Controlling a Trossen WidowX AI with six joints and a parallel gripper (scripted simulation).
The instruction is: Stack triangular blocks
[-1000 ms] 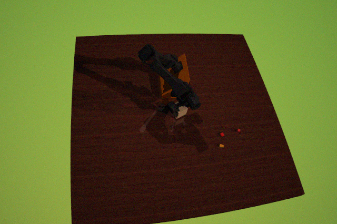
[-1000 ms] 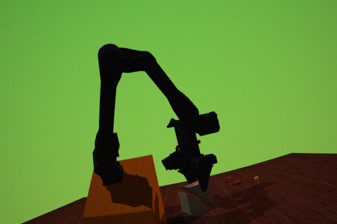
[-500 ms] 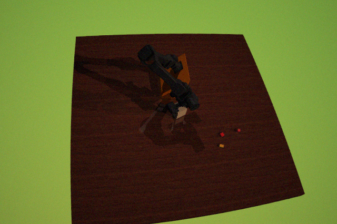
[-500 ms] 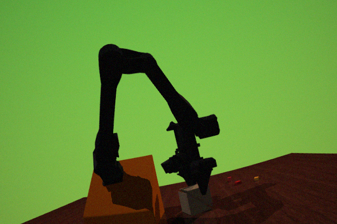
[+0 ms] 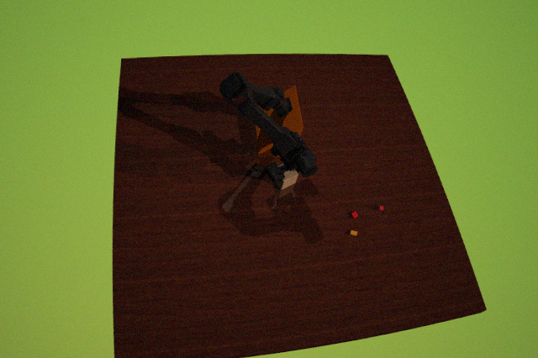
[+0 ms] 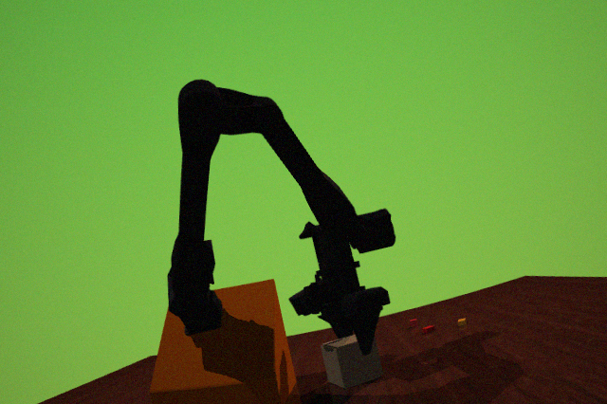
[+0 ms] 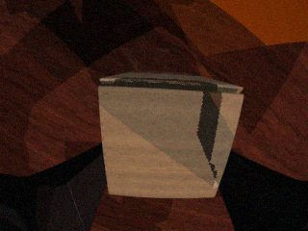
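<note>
From the top view, the dark arm reaches down over the brown table [image 5: 173, 280], and its pincer [image 5: 282, 178] sits directly on a pale block [image 5: 290, 179] that shows only partly beneath it; an orange slab [image 5: 292, 113] lies behind the pincer under the arm, and three tiny red and yellow bits [image 5: 354, 215] lie well off to one side. From the exterior view, the pincer [image 6: 359, 336] points straight down with its fingers clenched on the upper triangular block [image 6: 342, 342], which sits on the lower triangular block [image 6: 353, 370]; together they look like one grey cube resting on the table just below the pincer. From the wrist view, the cube fills the space straight ahead, with the seam [image 7: 161, 148] between the two halves running along its far edge; the top edges appear slightly stepped, so the ends may not be fully even. The likely risks: letting go while the halves are misaligned could let the upper half slide down the slope, and pressing down or lifting away crookedly could drag the lower half across the table.
</note>
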